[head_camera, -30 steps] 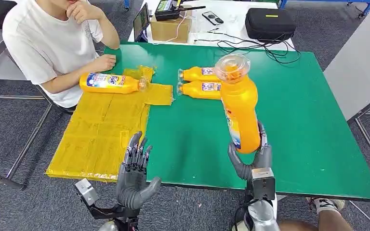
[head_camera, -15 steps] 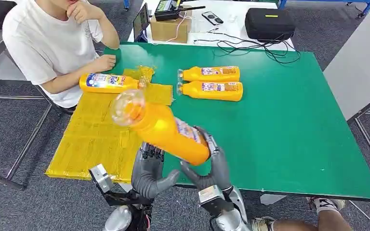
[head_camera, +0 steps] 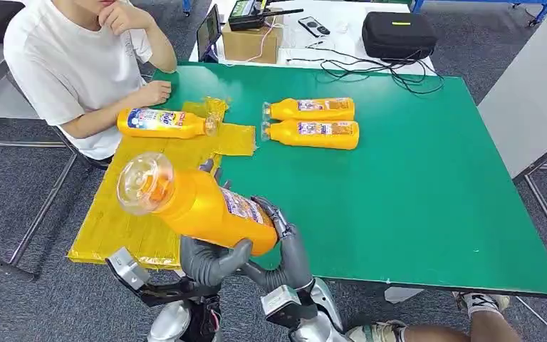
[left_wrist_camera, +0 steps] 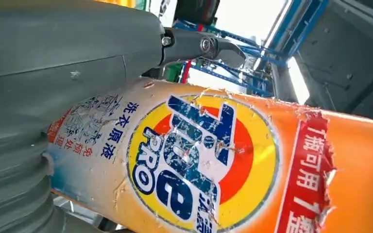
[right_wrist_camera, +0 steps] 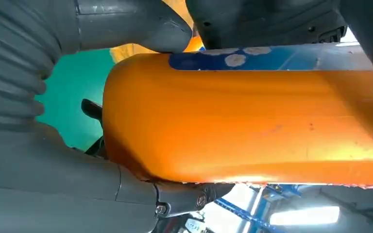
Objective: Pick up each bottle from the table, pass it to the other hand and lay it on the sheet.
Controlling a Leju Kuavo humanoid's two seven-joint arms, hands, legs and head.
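An orange detergent bottle (head_camera: 199, 206) hangs tilted over the table's near edge, its clear cap pointing left over the yellow sheet (head_camera: 149, 192). My left hand (head_camera: 210, 260) cups it from below, still open. My right hand (head_camera: 285, 249) still grips its base end. Up close, the labelled bottle (left_wrist_camera: 199, 160) lies against my left hand (left_wrist_camera: 53, 73), and the bottle's plain orange side (right_wrist_camera: 247, 111) sits in my right hand (right_wrist_camera: 29, 160). A second bottle (head_camera: 160, 122) lies at the sheet's far end. Two more bottles (head_camera: 312, 109) (head_camera: 313, 133) lie side by side on the green table (head_camera: 413, 185).
A person in a white shirt (head_camera: 71, 64) sits at the table's far left corner, one hand resting beside the bottle on the sheet. Behind the green table are a cardboard box (head_camera: 253, 43), a black case (head_camera: 399, 34) and cables.
My right hand swung the bottle from upright on the right down and leftward. My left hand rose and stayed open under it. The bottles on the table and the person stayed put.
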